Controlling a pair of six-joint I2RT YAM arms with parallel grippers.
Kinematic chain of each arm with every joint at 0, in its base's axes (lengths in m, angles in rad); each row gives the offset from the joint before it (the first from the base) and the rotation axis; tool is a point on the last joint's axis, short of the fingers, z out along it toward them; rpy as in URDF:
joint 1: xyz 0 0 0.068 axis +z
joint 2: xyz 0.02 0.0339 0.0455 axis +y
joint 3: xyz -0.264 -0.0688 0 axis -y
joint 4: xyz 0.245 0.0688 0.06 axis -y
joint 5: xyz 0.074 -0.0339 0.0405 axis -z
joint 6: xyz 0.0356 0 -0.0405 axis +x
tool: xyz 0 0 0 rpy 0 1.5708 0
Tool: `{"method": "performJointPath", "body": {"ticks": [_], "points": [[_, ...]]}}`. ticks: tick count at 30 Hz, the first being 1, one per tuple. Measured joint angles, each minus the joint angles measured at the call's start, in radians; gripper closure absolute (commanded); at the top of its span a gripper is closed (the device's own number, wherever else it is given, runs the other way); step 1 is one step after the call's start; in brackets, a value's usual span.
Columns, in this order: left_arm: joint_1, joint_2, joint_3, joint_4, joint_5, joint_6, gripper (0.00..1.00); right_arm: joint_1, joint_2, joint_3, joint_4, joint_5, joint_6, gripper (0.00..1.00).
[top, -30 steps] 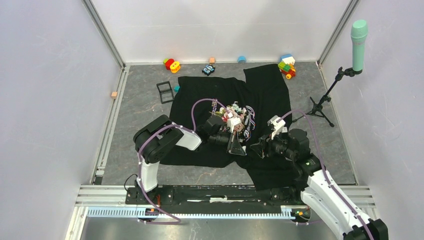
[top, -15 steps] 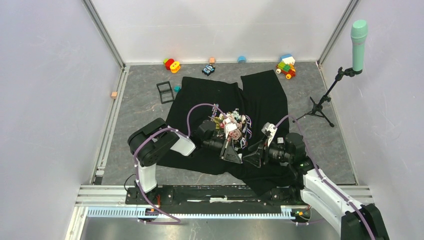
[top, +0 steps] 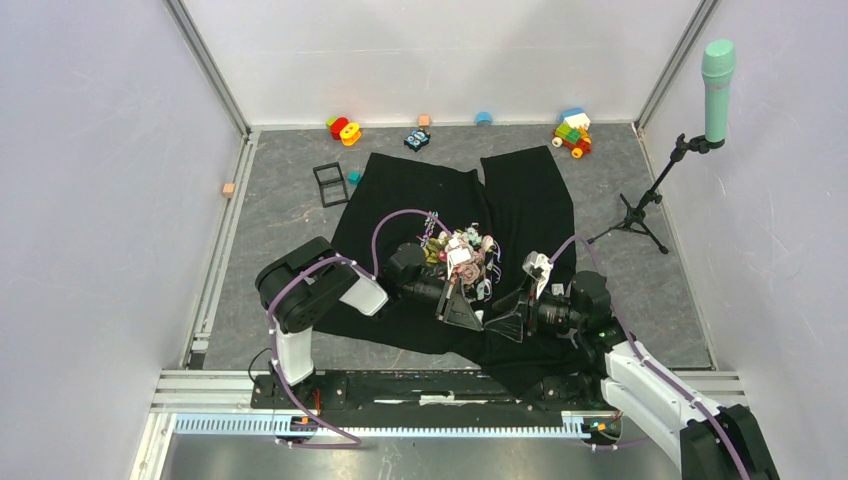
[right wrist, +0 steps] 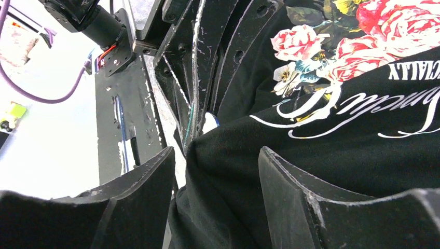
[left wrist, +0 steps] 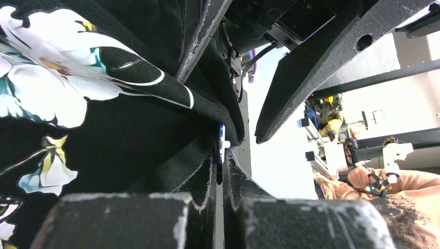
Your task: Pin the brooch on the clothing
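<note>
**Brooch pinched at the left fingertips, shirt bunched between the two arms**

The left gripper [top: 468, 314] has its jaws pressed together on the brooch [right wrist: 209, 123]. In the left wrist view the brooch shows only as a thin blue sliver, edge-on, at the tips. In the right wrist view it shows as a small pale-and-blue spot between those same two dark fingers. The black T-shirt [top: 400, 200] lies spread on the grey table [top: 280, 230], but its chest is gathered up into a heap. A fold of it drapes over the left fingers right at the brooch. Whether the pin has gone through the cloth cannot be told.

The right gripper [right wrist: 215, 155] faces the left one, tip to tip and very close. Its jaws are spread, with a ridge of black cloth rising between the two fingers [right wrist: 140, 197]. Whether they press the cloth cannot be told. Just past them lie the rose print [right wrist: 384, 31] and the pale cursive lettering [right wrist: 332, 111], both rumpled.

At the far left corner of the shirt stand a black square frame [top: 330, 183] and a small teal cube [top: 353, 177] just beside it. Coloured toy blocks [top: 574, 132] sit along the back wall, and a green microphone [top: 717, 75] on its stand is at the right.
</note>
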Motion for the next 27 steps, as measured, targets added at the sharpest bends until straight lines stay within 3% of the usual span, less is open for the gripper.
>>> {"method": "performJointPath", "body": {"ticks": [6, 14, 27], "points": [[0.000, 0.000, -0.005, 0.008, 0.019, 0.000, 0.98, 0.000, 0.018, -0.004, 0.021, -0.024, 0.021, 0.47], [0.000, -0.002, -0.016, 0.008, 0.021, 0.000, 0.98, 0.010, 0.066, -0.004, 0.039, -0.027, 0.028, 0.45], [0.000, -0.007, -0.023, 0.004, 0.021, 0.000, 0.98, 0.064, 0.160, 0.007, 0.058, -0.022, 0.027, 0.50]]}}
